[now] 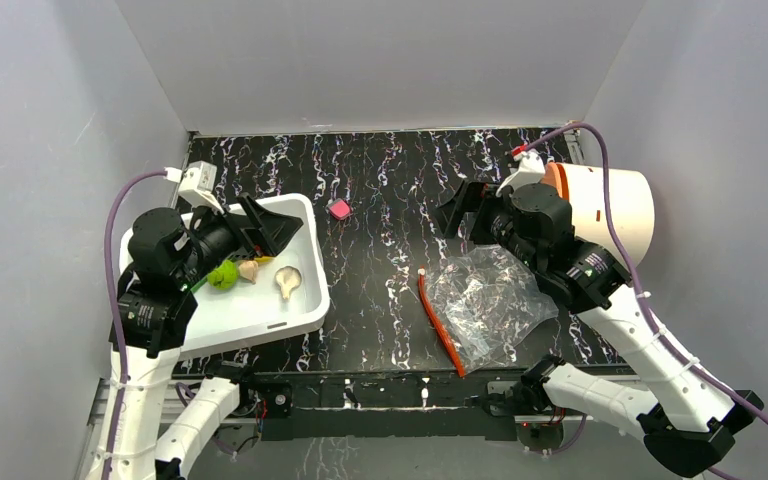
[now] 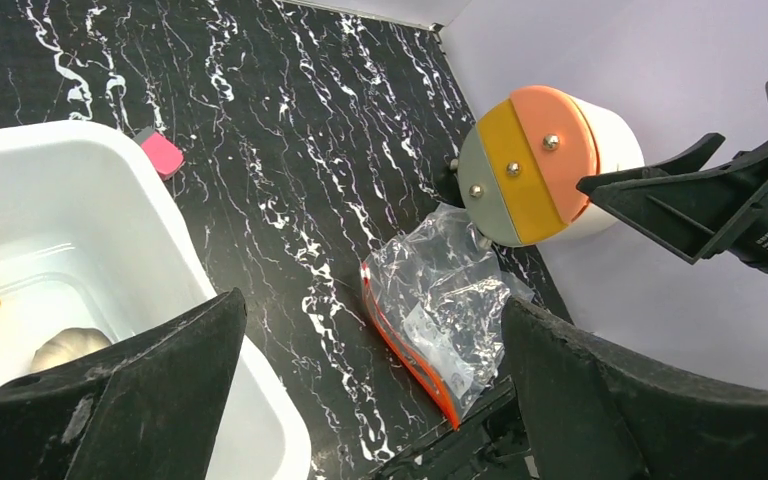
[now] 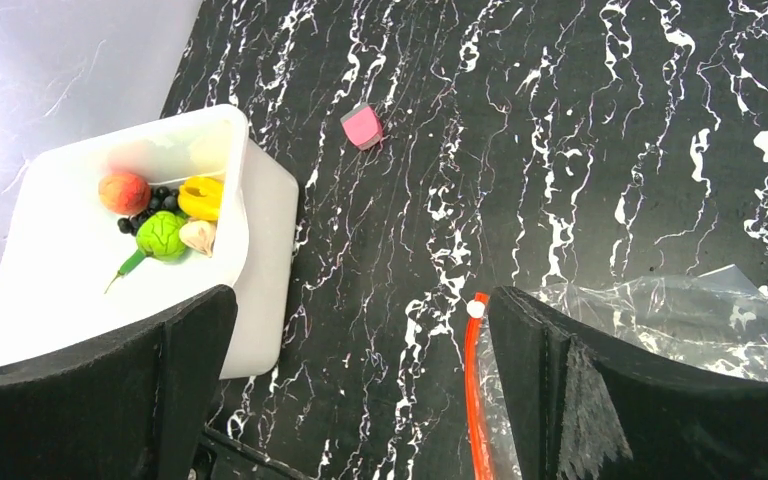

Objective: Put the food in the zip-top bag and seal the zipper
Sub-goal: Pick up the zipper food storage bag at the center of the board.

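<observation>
The food lies in a white bin (image 1: 260, 312) at the left: green ball (image 1: 223, 275), beige garlic (image 1: 249, 270) and beige mushroom (image 1: 287, 281). The right wrist view also shows the orange ball (image 3: 124, 192), yellow piece (image 3: 200, 197) and green pod (image 3: 128, 268). The clear zip-top bag (image 1: 485, 300) lies flat at centre right, its orange-red zipper (image 1: 438, 325) on its left edge with the white tip (image 3: 476, 309) at the far end. My left gripper (image 1: 275, 225) is open and empty above the bin. My right gripper (image 1: 463, 212) is open and empty, raised beyond the bag.
A small pink block (image 1: 340, 209) lies on the black marbled table behind the bin's right corner. A white cylinder with an orange and yellow face (image 1: 610, 205) lies at the right wall, just behind the right arm. Grey walls close in three sides.
</observation>
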You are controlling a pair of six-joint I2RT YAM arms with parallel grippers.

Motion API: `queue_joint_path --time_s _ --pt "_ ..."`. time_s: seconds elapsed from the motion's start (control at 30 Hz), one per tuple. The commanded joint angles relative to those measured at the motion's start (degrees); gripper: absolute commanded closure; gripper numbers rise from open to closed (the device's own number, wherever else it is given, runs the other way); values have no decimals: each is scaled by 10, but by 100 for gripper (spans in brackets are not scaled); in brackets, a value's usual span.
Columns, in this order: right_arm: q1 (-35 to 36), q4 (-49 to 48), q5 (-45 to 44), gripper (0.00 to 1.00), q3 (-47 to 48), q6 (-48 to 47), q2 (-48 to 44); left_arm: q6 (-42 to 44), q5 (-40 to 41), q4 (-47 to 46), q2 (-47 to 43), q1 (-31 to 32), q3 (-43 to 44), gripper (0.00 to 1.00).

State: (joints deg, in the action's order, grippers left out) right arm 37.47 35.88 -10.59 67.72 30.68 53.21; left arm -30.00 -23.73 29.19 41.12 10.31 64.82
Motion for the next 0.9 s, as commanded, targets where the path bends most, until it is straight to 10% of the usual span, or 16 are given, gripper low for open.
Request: queue_joint_path --time_s 0.0,0.57,0.87 --pt "0 -9 -13 2 6 10 -19 17 27 9 1 9 -1 2" --pt "0 1 -14 4 -101 -47 0 24 105 13 -13 9 -102 2" --pt "0 -4 25 42 -158 -37 72 31 163 34 9 9 -121 2"
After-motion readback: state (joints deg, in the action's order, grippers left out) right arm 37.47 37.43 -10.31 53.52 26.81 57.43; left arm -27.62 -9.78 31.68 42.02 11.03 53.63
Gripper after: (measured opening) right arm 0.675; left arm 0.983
